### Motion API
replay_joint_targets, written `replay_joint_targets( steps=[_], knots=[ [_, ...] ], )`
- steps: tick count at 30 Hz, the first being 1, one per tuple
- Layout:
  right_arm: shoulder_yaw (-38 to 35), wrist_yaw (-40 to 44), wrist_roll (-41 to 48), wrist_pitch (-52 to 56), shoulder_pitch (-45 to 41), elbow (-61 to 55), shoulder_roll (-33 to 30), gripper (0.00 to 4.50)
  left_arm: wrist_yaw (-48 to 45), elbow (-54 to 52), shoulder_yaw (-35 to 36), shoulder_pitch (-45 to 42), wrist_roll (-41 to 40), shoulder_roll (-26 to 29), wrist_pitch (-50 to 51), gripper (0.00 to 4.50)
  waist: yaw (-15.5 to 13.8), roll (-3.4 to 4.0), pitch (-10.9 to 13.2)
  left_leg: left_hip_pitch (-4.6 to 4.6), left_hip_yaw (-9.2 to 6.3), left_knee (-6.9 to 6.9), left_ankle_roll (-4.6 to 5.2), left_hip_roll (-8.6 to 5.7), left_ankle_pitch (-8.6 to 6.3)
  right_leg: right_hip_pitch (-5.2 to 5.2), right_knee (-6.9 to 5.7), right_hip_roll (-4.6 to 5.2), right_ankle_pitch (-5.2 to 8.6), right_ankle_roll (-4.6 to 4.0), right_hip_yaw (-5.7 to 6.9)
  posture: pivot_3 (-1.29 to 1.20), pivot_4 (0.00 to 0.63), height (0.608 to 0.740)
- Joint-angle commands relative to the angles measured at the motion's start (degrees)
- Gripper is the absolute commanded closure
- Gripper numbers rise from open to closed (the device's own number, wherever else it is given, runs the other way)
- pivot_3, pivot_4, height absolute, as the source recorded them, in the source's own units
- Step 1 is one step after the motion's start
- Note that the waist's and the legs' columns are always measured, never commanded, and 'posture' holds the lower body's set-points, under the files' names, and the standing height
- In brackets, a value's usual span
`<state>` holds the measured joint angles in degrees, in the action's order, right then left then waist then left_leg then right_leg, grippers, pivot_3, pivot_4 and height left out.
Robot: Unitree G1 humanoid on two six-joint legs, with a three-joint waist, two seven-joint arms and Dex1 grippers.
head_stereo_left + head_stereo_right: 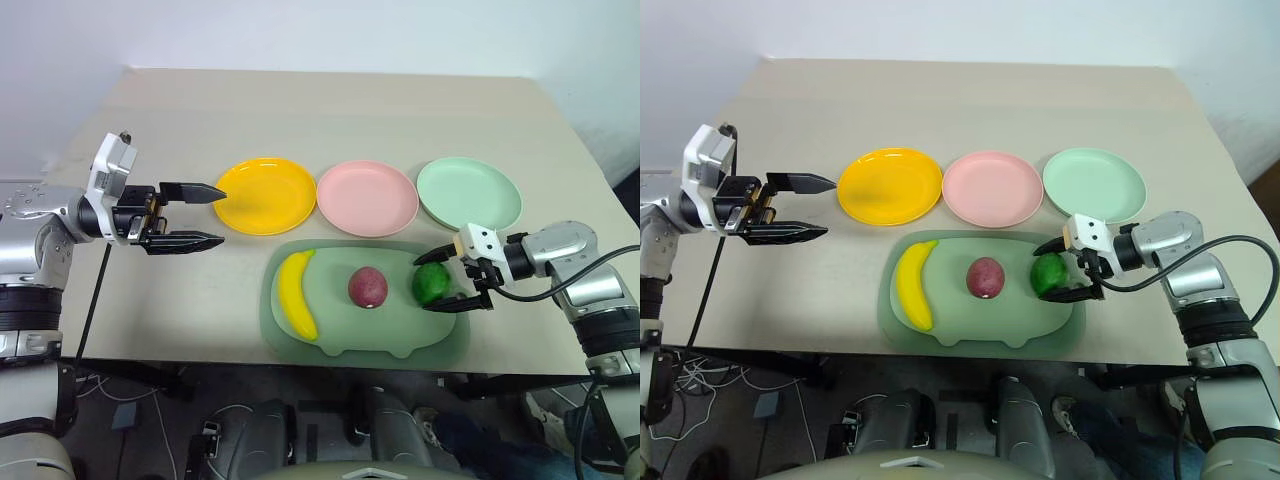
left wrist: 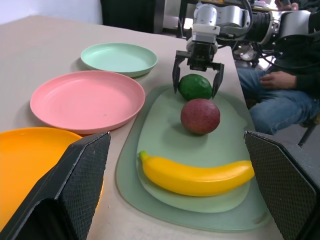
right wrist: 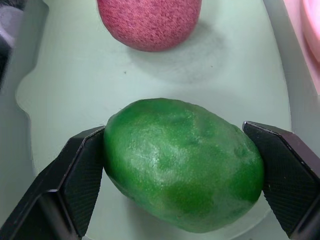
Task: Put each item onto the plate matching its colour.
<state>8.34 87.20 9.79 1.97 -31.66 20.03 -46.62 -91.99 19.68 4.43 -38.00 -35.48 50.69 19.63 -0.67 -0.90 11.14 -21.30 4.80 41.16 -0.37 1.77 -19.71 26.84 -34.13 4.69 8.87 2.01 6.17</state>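
Three plates stand in a row: yellow-orange plate [image 1: 266,195], pink plate [image 1: 367,197], pale mint green plate [image 1: 468,192]. In front of them, on a dull-green mat [image 1: 370,342], lie the yellow banana [image 1: 295,293], the dark red-purple fruit [image 1: 367,287] and the green fruit [image 1: 432,284]. My right gripper [image 1: 423,284] is open, its fingers [image 3: 75,180] straddling the green fruit close against its sides while the fruit rests on the mat. My left gripper [image 1: 225,214] hovers open and empty at the yellow-orange plate's left edge.
The beige table [image 1: 330,110] has bare room behind the plates and to the left of the mat. The mat lies close to the table's front edge. A seated person [image 2: 280,95] shows beyond the table's right side in the left wrist view.
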Motion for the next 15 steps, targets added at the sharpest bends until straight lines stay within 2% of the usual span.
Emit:
replay_joint_targets(
  steps=[1, 3, 11, 15],
  knots=[
    [-1.4, -0.2, 0.7, -2.0, 0.1, -0.3, -0.3, 0.55, 0.2, 0.0, 2.5, -1.3, 0.0, 0.4, 0.1, 0.0, 0.0, 0.0, 0.0, 0.0, 0.0, 0.0, 0.0, 0.0, 0.0, 0.0, 0.0, 0.0, 0.0, 0.0, 0.0, 0.0, 0.15, 0.74],
    [-1.0, 0.9, 1.4, -0.1, 0.3, -0.6, -0.6, 0.85, -0.1, 0.0, 2.5, -1.4, 0.2, 0.5, 0.4, 0.0, 0.0, 0.0, 0.0, 0.0, 0.0, 0.0, 0.0, 0.0, 0.0, 0.0, 0.0, 0.0, 0.0, 0.0, 0.0, 0.0, 0.15, 0.74],
    [-1.4, -0.2, 1.2, 0.8, -0.7, -0.2, -0.7, 0.86, 0.1, 0.5, 3.0, -1.8, 0.2, 0.0, 0.7, 0.0, 0.0, 0.0, 0.0, 0.0, 0.0, 0.0, 0.0, 0.0, 0.0, 0.0, 0.0, 0.0, 0.0, 0.0, 0.0, 0.0, 0.15, 0.74],
    [-4.1, -2.4, 3.7, 4.8, -4.0, 0.5, 0.1, 0.86, -0.3, 0.6, 2.8, -1.7, 0.3, -0.2, 0.7, 0.0, 0.0, 0.01, 0.0, 0.0, 0.0, 0.0, 0.0, 0.0, 0.0, 0.0, 0.0, 0.0, 0.0, 0.0, 0.0, 0.0, 0.15, 0.74]
  ],
)
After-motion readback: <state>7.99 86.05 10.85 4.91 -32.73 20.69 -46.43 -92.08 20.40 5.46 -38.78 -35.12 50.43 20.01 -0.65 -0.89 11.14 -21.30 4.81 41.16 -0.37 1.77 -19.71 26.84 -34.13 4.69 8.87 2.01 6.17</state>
